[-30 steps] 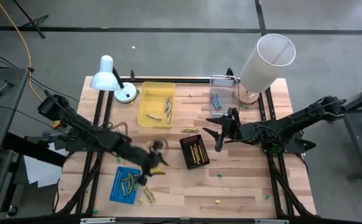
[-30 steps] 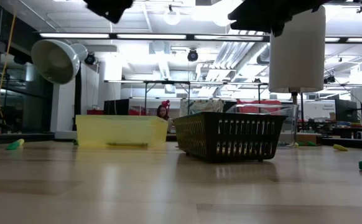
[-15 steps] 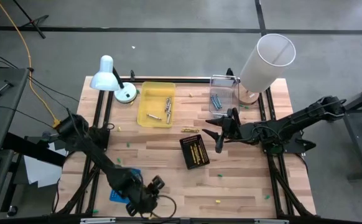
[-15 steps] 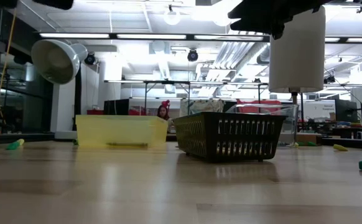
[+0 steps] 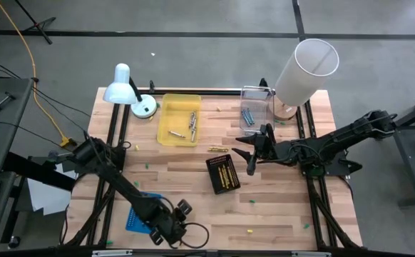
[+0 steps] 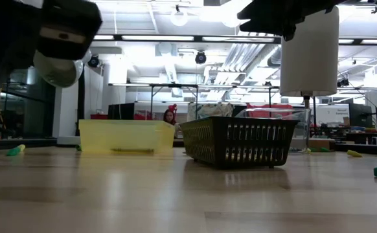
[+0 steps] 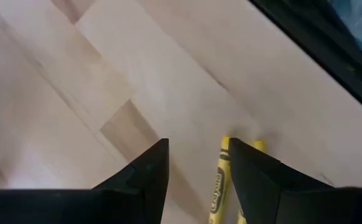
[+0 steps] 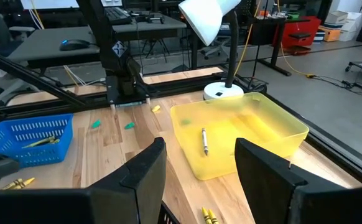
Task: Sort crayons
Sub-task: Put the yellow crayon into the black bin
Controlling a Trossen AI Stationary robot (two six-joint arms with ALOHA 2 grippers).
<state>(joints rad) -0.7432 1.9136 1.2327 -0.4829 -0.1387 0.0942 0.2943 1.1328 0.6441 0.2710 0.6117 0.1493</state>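
No legible text; only blurred, unreadable print along the yellow crayon (image 7: 219, 186) wrapper

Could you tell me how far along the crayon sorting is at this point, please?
Partly done: crayons already lie in the yellow tray, clear bin, black basket and blue basket. In hand: the open left gripper hovers over yellow crayons on the table. Left: loose crayons near the black basket; the right gripper waits open.
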